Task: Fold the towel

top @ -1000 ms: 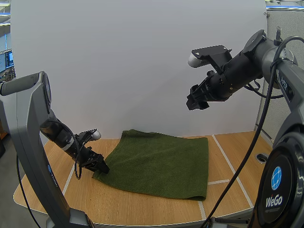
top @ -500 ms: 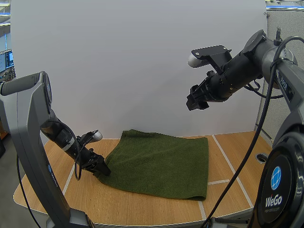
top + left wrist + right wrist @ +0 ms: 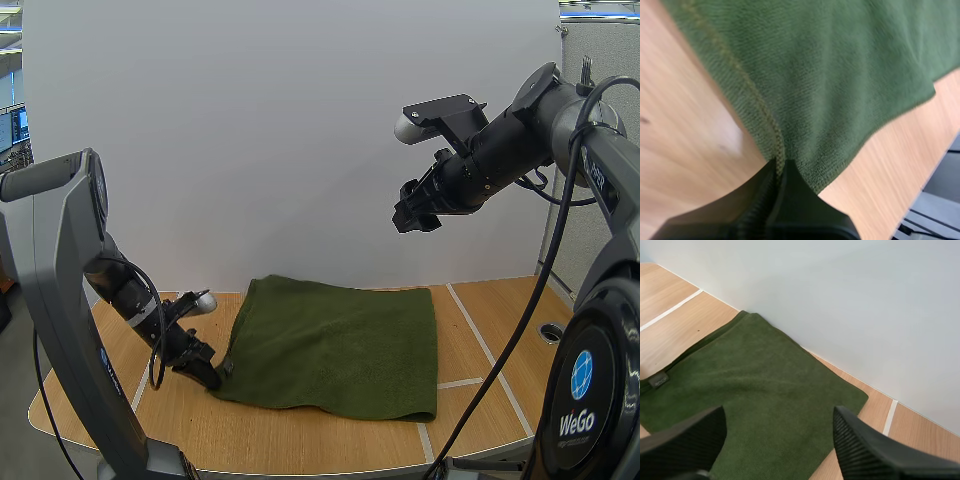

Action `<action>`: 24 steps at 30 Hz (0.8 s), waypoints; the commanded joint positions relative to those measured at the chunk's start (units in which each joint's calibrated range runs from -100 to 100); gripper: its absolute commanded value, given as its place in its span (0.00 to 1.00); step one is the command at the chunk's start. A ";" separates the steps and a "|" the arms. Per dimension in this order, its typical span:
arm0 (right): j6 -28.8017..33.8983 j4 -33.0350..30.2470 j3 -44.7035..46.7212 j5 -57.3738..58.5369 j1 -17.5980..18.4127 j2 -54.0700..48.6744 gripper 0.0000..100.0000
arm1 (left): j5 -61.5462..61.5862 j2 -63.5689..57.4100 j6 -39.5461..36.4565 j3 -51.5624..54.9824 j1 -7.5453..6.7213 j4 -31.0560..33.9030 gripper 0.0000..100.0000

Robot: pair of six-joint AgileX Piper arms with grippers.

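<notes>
A dark green towel lies flat on the wooden table, one edge along the white back wall. My left gripper is low at the towel's front left corner and shut on it. In the left wrist view the fingers lie together at the gripper, with the hemmed edge of the towel pinched between the tips. My right gripper hangs high above the towel's right half. Its fingers stand wide apart with nothing between them, over the towel.
White tape lines cross the table to the right of the towel. A round hole sits near the table's right edge. A white wall closes off the back. Bare wood runs along the front edge.
My left gripper has moved a little toward the table's front and shut on the towel's front left corner. The towel's left edge has shifted slightly. The right arm has held still.
</notes>
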 commanded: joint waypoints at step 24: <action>-0.94 0.77 0.14 0.12 -0.20 -0.77 1.00 | 2.02 -19.32 6.00 19.67 6.86 6.48 0.00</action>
